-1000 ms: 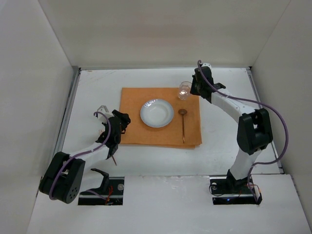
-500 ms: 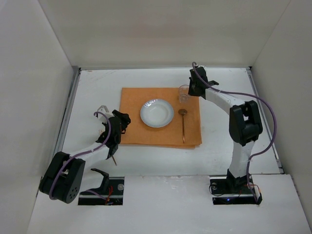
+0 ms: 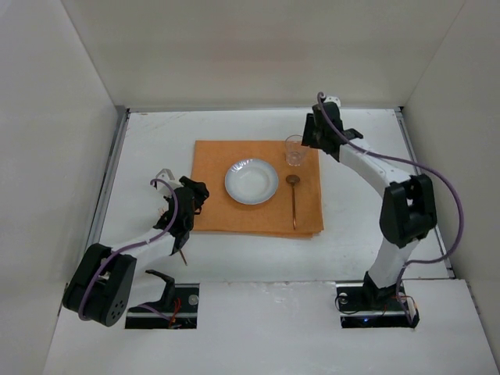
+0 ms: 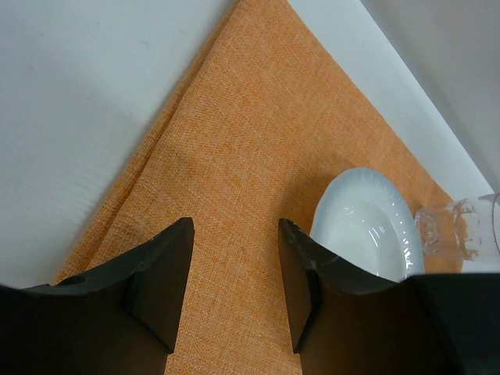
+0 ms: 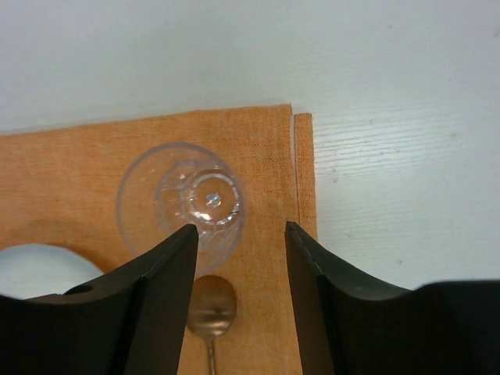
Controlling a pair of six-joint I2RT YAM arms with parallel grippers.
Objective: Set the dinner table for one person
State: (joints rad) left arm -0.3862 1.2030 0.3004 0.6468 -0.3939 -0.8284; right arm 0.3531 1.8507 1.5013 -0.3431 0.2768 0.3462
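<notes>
On the white dinner table (image 3: 156, 141) lies an orange mat (image 3: 234, 219) with a white plate (image 3: 251, 180) at its middle. A spoon (image 3: 294, 199) rests right of the plate. A clear glass (image 3: 294, 150) stands upright on the mat's far right corner. My right gripper (image 3: 310, 141) hangs open just right of the glass. In the right wrist view the glass (image 5: 181, 195) sits beside the left finger (image 5: 156, 289), and mat, part of the glass and the spoon's head show between the fingers of the gripper (image 5: 241, 242). My left gripper (image 4: 234, 258) is open and empty over the mat's left edge (image 4: 234, 141).
A thin dark stick (image 3: 183, 255) shows under the left forearm. White walls close in the table on three sides. The plate (image 4: 363, 226) and glass (image 4: 461, 230) show ahead of the left gripper.
My right gripper has opened beside the glass, which stands on the mat's far right corner. The right arm has shifted slightly. The left arm has stayed put.
</notes>
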